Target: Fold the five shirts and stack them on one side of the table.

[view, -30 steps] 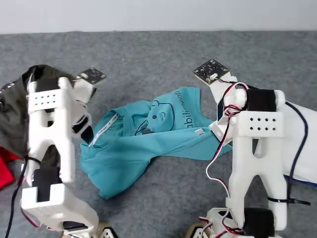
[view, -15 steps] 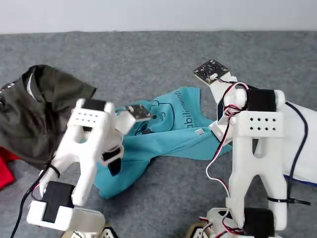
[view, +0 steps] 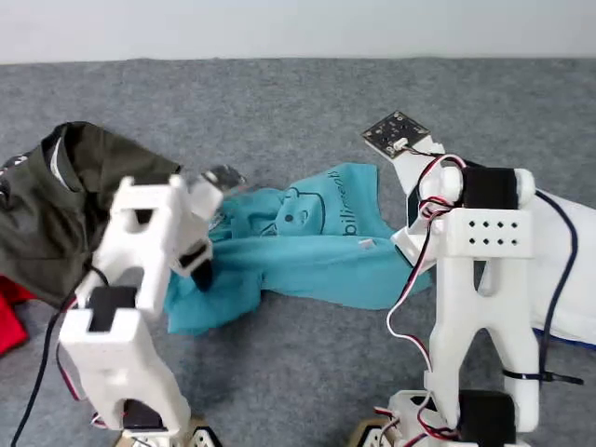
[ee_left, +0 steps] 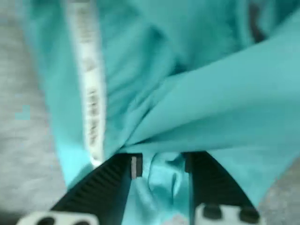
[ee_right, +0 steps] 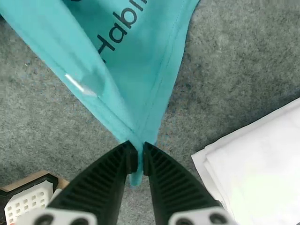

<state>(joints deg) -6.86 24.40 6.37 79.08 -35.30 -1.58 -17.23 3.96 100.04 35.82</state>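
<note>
A teal shirt (view: 307, 251) with a dark print lies crumpled in the middle of the grey table. My left gripper (view: 198, 273) is at the shirt's left end. In the left wrist view the left gripper (ee_left: 159, 173) is part open around a bunch of teal shirt fabric (ee_left: 211, 93) beside the white neck tape (ee_left: 89, 93). My right gripper (view: 407, 244) is at the shirt's right edge. Seen from the right wrist, that right gripper (ee_right: 139, 157) is shut on a pinched corner of the teal shirt (ee_right: 126, 61).
A dark olive shirt (view: 56, 214) is heaped at the left, with a red shirt (view: 7, 321) at the left edge below it. A folded white shirt (view: 568, 270) lies at the right, white shirt (ee_right: 253, 173) close to the right gripper. Bare grey table (view: 307, 372) lies in front.
The left arm swung right over the teal shirt, then back left and away from the front edge, dragging the shirt's lower-left flap with it. The right arm kept still.
</note>
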